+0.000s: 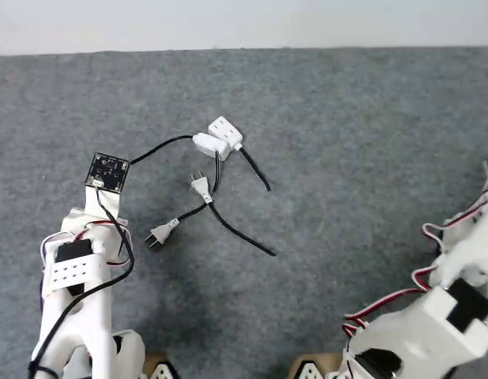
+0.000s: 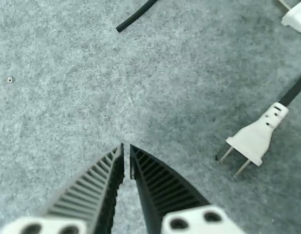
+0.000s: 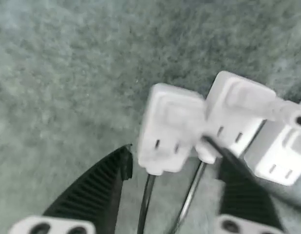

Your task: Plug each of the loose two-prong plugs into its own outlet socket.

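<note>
High view: first plug and second plug lie unplugged, seven o'clock from the sockets. My left claw is narrow and empty; my right claw gapes wide.

Open carpet around central cord tangle

In the high view the right arm at 4 o'clock runs off the right and bottom edges, the left arm at 8 o'clock off the bottom. The outlet sockets at 11 o'clock are too small to tell whether any holds a plug. The right wrist view shows others blurred, the endmost outlet socket cut by the edge. In the left wrist view a white plug and a black cable are cut likewise.
</note>
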`<act>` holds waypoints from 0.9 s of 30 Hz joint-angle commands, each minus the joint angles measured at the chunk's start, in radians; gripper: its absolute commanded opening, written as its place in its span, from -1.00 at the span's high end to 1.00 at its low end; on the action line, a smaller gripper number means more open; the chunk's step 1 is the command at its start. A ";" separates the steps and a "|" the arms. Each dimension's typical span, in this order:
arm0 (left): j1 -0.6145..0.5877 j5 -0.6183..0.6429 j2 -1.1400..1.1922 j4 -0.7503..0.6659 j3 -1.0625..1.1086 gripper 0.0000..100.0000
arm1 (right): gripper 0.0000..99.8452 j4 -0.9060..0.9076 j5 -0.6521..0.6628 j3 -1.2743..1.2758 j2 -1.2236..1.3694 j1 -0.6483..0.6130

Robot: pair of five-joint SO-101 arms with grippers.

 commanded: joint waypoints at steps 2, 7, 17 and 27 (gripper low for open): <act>-0.002 0.008 -0.025 -0.028 -0.022 0.97 | 0.29 0.231 0.025 -0.219 -0.005 0.005; -0.002 0.008 -0.025 -0.028 -0.022 0.97 | 0.40 0.404 0.020 -0.281 -0.008 -0.031; -0.003 0.006 -0.025 -0.029 -0.022 0.97 | 0.70 0.395 -0.066 -0.107 -0.300 -0.283; -0.006 0.052 -0.021 -0.063 -0.024 0.97 | 0.70 0.008 -0.288 0.009 -0.252 -0.742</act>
